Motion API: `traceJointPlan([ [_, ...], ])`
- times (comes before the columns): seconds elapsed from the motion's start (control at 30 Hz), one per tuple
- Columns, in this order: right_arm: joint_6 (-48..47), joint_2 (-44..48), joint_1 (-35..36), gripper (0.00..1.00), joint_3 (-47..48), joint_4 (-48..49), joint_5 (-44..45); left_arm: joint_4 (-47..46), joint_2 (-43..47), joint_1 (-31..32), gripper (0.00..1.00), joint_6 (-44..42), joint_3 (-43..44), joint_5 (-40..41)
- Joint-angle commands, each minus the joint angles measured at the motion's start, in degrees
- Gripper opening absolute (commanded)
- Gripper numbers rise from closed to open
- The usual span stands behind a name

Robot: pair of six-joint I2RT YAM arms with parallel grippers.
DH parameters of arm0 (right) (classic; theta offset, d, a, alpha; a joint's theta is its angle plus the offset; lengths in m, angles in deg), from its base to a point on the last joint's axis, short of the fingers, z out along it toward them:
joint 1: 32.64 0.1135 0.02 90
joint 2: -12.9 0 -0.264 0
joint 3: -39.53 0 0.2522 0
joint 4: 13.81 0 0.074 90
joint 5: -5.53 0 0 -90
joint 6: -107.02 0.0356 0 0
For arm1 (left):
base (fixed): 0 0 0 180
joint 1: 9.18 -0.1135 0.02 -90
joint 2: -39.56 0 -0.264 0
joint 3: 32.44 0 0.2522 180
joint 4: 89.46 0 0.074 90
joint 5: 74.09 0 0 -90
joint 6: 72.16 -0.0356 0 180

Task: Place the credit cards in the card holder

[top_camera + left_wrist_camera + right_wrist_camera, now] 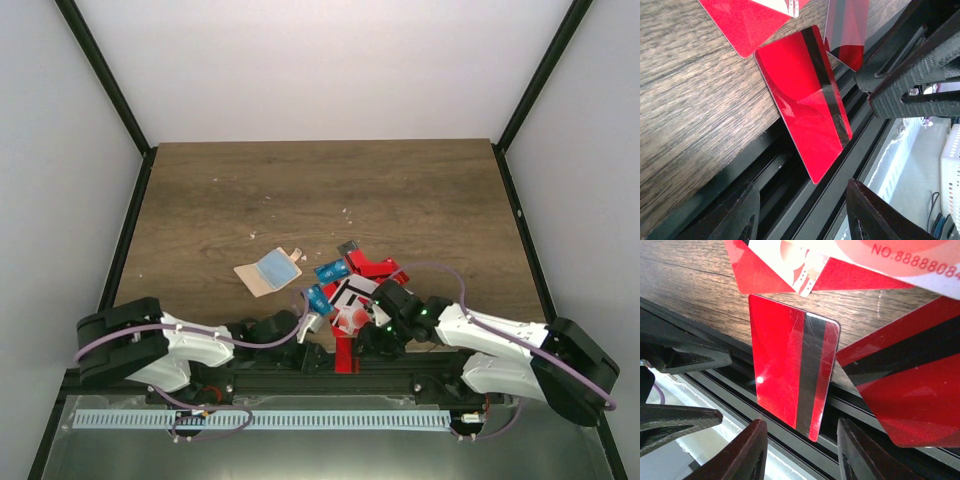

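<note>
The credit cards (352, 282) lie heaped near the table's front edge, mostly red with some blue and white. One red card (345, 352) with a dark stripe overhangs that edge, and both wrist views show this red card (805, 100) (785, 370). My left gripper (802, 186) is open just short of its free corner. My right gripper (801, 422) is open, with the card's end reaching between its fingertips and a gap on each side. The tan card holder (252, 278) lies apart to the left with a pale blue panel (273, 265) on it.
Black rails (790, 200) run along the table's near edge under the overhanging card. The two grippers (318, 335) (362, 335) sit close together there; the right one's fingers (910, 75) loom in the left wrist view. Small white crumbs dot the wooden table (300, 190).
</note>
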State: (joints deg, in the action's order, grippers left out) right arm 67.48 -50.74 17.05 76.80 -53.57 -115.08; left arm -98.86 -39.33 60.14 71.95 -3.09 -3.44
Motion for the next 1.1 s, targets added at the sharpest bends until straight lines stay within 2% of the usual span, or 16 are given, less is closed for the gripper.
traceJointPlan([
  [0.0,0.2,-0.2,0.4,0.39,-0.6,1.8,-1.0,-5.9,-3.4,0.6,0.5,2.2,1.5,0.3],
  [0.33,0.6,0.4,0.4,0.3,-2.4,3.5,-1.8,-9.6,-10.3,0.7,0.5,4.0,3.1,1.0],
  [0.57,0.8,0.3,0.4,0.26,-3.6,4.6,-2.3,-12.3,-15.3,0.7,0.45,4.5,5.1,0.8],
  [0.73,0.9,0.2,0.4,0.23,-4.1,5.3,-2.6,-13.0,-16.6,0.7,0.37,4.8,5.5,1.6],
  [1.07,1.6,-0.1,0.5,0.17,-4.8,6.9,-3.4,-16.3,-16.5,0.7,0.09,4.1,5.7,1.4],
])
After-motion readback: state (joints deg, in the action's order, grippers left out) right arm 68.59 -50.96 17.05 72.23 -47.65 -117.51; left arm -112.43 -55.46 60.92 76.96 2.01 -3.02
